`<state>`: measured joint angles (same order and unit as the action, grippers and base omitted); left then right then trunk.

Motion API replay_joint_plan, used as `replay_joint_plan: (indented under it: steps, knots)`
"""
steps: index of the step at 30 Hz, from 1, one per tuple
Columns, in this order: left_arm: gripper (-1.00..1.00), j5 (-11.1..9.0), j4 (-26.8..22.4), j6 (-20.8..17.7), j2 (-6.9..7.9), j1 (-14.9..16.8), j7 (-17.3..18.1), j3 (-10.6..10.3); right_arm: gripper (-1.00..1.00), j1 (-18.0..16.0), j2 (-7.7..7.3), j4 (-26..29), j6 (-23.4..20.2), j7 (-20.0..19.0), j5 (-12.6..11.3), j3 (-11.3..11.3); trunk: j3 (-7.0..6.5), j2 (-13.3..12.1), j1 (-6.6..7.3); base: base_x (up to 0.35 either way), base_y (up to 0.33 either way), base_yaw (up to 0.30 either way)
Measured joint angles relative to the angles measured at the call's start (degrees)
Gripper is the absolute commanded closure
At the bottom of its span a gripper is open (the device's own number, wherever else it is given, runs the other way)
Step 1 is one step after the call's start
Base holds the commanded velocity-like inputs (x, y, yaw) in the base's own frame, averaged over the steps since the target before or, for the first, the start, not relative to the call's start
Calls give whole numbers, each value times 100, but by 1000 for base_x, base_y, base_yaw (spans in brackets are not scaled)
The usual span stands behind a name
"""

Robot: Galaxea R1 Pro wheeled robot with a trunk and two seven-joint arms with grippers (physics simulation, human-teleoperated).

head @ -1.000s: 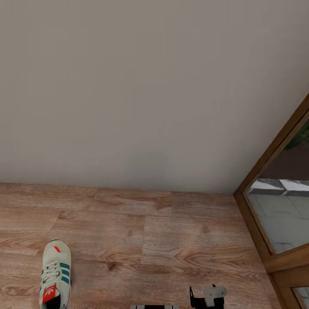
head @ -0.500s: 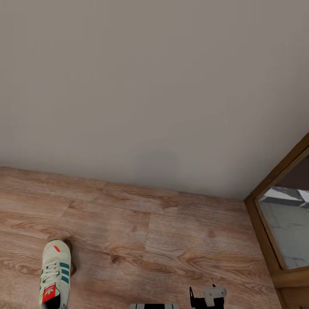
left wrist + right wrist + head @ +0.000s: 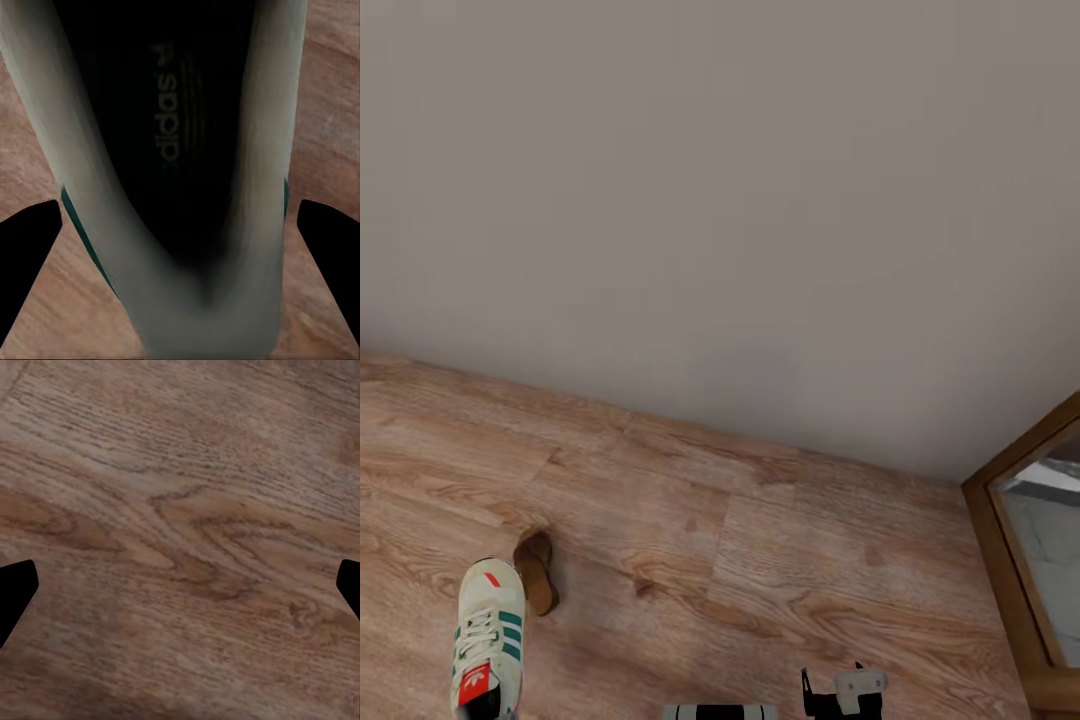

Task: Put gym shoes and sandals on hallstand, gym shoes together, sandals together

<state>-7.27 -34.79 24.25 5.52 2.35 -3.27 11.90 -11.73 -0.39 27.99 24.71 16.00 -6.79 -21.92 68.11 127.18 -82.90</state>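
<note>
Although a plain grey wall [image 3: 720, 200] takes up most of what I see ahead, the corridor floor [image 3: 780, 560] spreads below it in light brown wood-grain planks, and a brown wooden frame [image 3: 1010, 470] stands at the far right. The hallstand is nowhere before me, so I judge the task to be at an early stage: one gym shoe is in hand, and it and the other three pieces of footwear are not yet on the rack as far as I can tell. That gym shoe [image 3: 488, 650] sits at the near left of my head view, toe pointing away from me, off-white with white laces, green side stripes and a red-orange mark on the toe and tongue. In my left wrist view the same shoe [image 3: 180, 187] is pressed right against the camera, its dark inner sole with printed lettering showing between pale walls. My left gripper [image 3: 180, 225] is clasped on it, I judge, since a dark fingertip flanks it on each side. Just beside the shoe, to its right and a little farther off, one small brown sandal [image 3: 536, 570] lies flat on the planks. My right gripper [image 3: 180, 585] hangs over bare floor, fingers spread wide apart and holding nothing.
</note>
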Motion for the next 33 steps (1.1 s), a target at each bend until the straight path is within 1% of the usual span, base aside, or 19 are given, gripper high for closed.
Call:
replay_joint_plan:
  steps: [33]
  knots:
    - [100,5,12,-9,0,0,-28,-9,-100,0,0,0,0,0,0,9,192,0,0,0,0,219]
